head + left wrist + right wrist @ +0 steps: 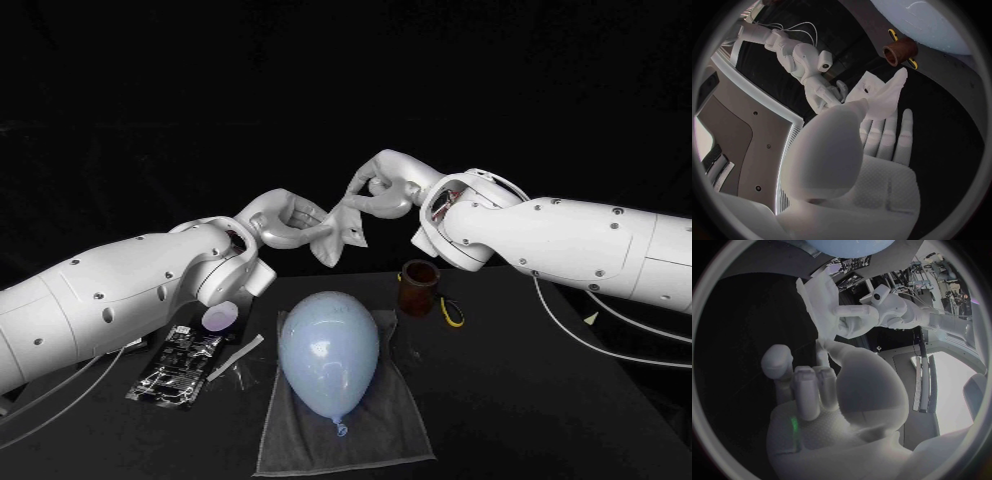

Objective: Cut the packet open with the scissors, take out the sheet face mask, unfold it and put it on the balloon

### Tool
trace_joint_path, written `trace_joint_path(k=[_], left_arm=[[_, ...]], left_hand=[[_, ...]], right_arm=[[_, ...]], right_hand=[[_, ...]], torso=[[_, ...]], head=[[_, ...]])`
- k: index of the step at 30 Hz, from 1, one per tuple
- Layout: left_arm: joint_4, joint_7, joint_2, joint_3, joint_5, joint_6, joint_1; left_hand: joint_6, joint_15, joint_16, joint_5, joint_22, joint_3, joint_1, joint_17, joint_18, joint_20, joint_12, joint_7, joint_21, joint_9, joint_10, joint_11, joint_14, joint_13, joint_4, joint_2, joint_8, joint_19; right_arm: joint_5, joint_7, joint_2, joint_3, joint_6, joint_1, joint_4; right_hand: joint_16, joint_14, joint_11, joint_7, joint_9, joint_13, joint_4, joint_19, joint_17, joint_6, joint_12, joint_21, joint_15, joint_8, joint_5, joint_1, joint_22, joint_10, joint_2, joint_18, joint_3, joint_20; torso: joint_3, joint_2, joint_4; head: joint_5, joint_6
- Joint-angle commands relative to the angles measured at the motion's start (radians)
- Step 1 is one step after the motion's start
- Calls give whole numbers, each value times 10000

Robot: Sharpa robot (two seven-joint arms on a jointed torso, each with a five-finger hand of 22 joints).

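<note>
My two hands meet in the air above the table's far side, with the white sheet face mask [343, 238] hanging crumpled between them. My left hand [286, 222] pinches one side of the mask [879, 95], and my right hand [381, 192] holds the other side [817, 297]. Below them the pale blue balloon [332, 348] lies lengthwise on a grey towel [346, 440]. The cut silver packet [179, 366] lies on the table by my left arm. Yellow-handled scissors [454, 312] lie beside a brown cup [418, 286].
A small lilac round object [219, 318] sits just behind the packet. A thin strip [237, 358] lies between the packet and the towel. The black table [534, 400] stretches to the right of the towel. Cables trail off both arms at the table's sides.
</note>
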Motion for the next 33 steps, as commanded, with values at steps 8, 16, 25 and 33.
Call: trace_joint_path(k=[8, 16, 25, 33], left_arm=[[25, 204, -60, 21, 249, 625, 2], [4, 231, -71, 22, 416, 758, 0], [-2, 293, -46, 22, 584, 604, 0], [8, 361, -61, 23, 839, 514, 0]], left_hand=[[227, -76, -74, -23, 10, 184, -465, 71, 243, -18, -168, -50, -100, 84, 388, -79, 342, 3, -88, 74, 205, 174], [403, -198, -29, -22, 35, 347, -567, 209, 347, -29, -269, -145, -67, 187, 758, -194, 730, 13, -273, 433, 406, 412], [725, -492, 146, -21, 132, 426, -662, 497, 618, -61, -212, -432, 176, 477, 1595, -504, 1427, 38, -706, 749, 866, 967], [758, -527, 43, -20, 126, 613, -745, 589, 654, -45, -316, -488, 179, 576, 1784, -556, 1464, 25, -896, 806, 993, 998]], right_arm=[[-127, -54, -6, 8, 208, 6, -101], [-99, -35, -9, 8, 306, 6, -95], [-71, -3, 2, 7, 463, -5, -27], [2, -9, 10, 6, 530, -15, -71]], right_hand=[[35, 1054, -98, -205, 343, 2635, -7, 32, 2627, 262, 50, 36, -67, 38, 66, 84, 2, 1045, -5, 48, 77, -51], [35, 1054, -97, -203, 345, 2635, -5, 34, 2627, 260, 50, 36, -67, 39, 66, 81, 4, 1045, -11, 47, 79, -52], [32, 1051, -96, -201, 347, 2635, -1, 12, 2620, 259, 50, 3, -67, 39, 65, 74, -21, 1045, -18, 55, 80, -54], [-5, 1017, -94, -198, 349, 2635, 7, -56, 2529, 255, 50, -95, -67, 39, 65, 64, -96, 1045, -25, 78, 82, -55]], torso=[[-3, 1, 4], [2, 0, 2], [7, 3, -1], [4, -1, -8]], head=[[-16, 13], [-16, 12], [-8, -2], [3, -11]])
